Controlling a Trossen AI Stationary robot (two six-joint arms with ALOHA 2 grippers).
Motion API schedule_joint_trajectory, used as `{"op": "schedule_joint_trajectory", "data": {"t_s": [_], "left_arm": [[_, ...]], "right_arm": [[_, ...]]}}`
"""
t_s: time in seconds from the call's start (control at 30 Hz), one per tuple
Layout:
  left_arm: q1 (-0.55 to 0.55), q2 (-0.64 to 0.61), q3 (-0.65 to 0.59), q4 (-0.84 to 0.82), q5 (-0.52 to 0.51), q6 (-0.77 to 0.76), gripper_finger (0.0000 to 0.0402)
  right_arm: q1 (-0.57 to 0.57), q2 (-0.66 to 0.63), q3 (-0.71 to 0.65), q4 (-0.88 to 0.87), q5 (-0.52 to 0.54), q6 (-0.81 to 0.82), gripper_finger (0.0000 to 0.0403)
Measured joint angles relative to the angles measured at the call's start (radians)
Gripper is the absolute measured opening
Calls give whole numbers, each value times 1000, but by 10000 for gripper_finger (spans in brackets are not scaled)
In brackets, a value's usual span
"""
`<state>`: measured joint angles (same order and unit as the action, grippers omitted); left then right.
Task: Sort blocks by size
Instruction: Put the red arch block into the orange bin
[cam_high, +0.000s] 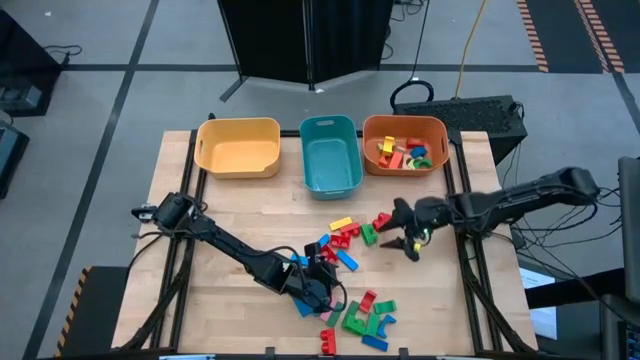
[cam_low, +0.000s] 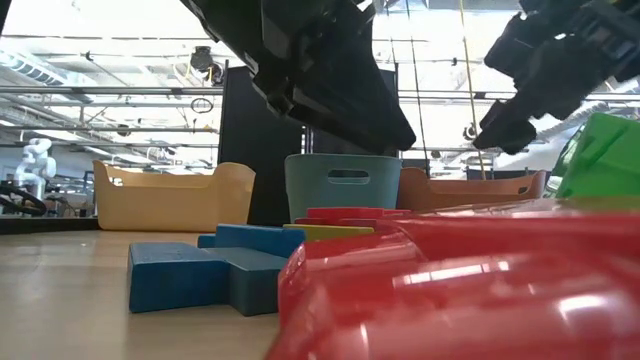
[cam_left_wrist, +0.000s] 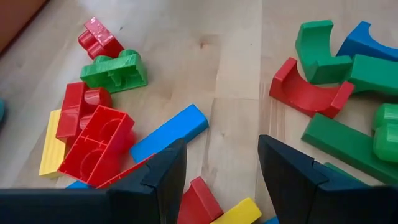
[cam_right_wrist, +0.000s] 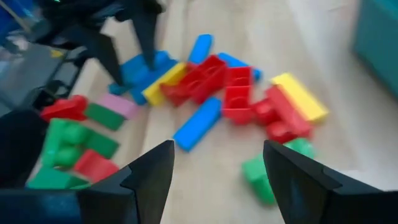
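The left gripper (cam_high: 318, 290), jaws apart and empty, hovers over crowded blocks (cam_high: 345, 238). With the right gripper (cam_high: 408, 240), also apart, at its two o'clock, they could collide or scatter pieces.

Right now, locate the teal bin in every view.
High view: teal bin, back centre, between yellow bin and orange bin.
Low view: centre background.
Left wrist view: not clearly in it.
Right wrist view: upper right corner.
Shared landmark: the block pile before it.
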<state>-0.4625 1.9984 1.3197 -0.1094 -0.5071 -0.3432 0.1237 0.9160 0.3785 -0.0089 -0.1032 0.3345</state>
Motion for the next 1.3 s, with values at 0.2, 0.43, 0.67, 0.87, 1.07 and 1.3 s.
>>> {"op": "schedule_joint_trajectory", "data": {"t_s": [0.2,0.43,0.67,0.87,1.07,1.3], "left_arm": [[3,0,0,-1,-20,1,192],[3,0,0,-2,-26,8,192],[3,0,0,-5,-26,8,192],[3,0,0,-4,-26,8,192],[3,0,0,-4,-27,8,192],[5,0,0,-4,-28,8,192]], "right_arm": [[116,102,-28,103,68,58,233],[188,234,-28,223,109,117,233],[242,350,-28,338,109,178,233],[279,430,-28,399,110,214,233],[327,508,-28,482,107,160,233],[363,589,-27,599,100,-13,233]]}}
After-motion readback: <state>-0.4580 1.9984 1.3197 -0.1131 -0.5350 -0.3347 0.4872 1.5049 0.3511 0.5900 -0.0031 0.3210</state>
